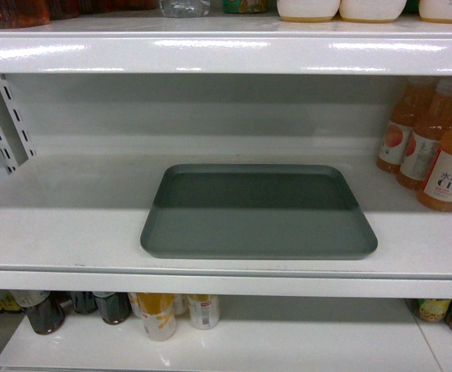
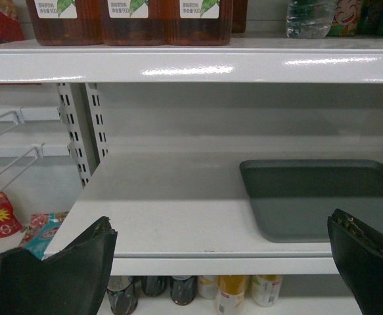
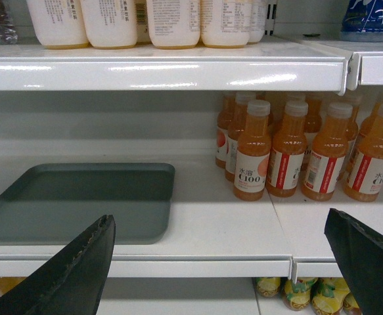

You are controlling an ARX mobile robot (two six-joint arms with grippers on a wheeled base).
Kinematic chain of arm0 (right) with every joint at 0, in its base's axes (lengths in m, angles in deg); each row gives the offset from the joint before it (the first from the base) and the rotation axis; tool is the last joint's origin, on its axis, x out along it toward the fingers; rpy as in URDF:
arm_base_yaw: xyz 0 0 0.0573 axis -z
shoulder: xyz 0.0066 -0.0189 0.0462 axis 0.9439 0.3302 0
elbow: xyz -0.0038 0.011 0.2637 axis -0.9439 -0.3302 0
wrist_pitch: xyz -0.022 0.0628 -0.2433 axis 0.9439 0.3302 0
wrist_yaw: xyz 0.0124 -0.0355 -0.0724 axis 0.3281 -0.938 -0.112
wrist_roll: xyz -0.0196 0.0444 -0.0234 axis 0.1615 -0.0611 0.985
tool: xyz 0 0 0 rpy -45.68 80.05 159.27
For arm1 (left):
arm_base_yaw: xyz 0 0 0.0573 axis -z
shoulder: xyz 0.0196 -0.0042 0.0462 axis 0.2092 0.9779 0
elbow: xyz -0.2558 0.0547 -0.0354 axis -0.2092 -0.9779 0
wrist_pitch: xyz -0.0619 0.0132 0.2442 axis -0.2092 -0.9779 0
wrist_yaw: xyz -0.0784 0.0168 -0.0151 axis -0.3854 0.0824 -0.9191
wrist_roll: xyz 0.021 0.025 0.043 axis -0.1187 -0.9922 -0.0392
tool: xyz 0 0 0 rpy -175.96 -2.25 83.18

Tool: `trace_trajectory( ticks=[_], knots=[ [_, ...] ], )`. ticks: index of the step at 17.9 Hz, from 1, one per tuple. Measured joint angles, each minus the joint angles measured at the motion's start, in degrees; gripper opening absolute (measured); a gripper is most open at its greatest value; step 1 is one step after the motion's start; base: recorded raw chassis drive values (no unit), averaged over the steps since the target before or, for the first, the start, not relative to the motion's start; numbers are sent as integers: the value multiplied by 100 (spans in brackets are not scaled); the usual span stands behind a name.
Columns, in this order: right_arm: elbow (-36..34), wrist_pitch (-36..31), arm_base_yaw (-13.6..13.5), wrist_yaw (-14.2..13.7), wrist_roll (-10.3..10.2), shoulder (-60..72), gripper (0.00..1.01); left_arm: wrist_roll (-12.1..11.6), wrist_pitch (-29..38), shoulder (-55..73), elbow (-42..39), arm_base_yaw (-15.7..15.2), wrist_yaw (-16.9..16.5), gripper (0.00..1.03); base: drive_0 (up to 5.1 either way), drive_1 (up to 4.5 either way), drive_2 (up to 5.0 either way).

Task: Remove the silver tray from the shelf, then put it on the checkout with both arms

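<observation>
On the middle shelf (image 1: pixel 70 232) the silver tray (image 1: pixel 257 213) lies flat, front rim close to the lip, untouched. Both grippers hang short of it with fingers spread wide: left gripper (image 2: pixel 224 262) aimed at bare board to the tray's nine o'clock, right gripper (image 3: pixel 221 262) straddling its right corner. The risk, likely, is an uneven pinch that tilts the tray, or a swing at three o'clock into the orange juice bottles (image 3: pixel 290 154). Only the right wrist view shows how many bottles crowd there; the head view shows neither gripper; no checkout is visible.
</observation>
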Motion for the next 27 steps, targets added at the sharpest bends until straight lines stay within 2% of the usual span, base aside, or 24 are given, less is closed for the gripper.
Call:
trace_trajectory(
  ticks=[27],
  knots=[
    [0,0,0,0,2,0,98,-2,2,0,0,0,0,98,0,0,0]
  ],
)
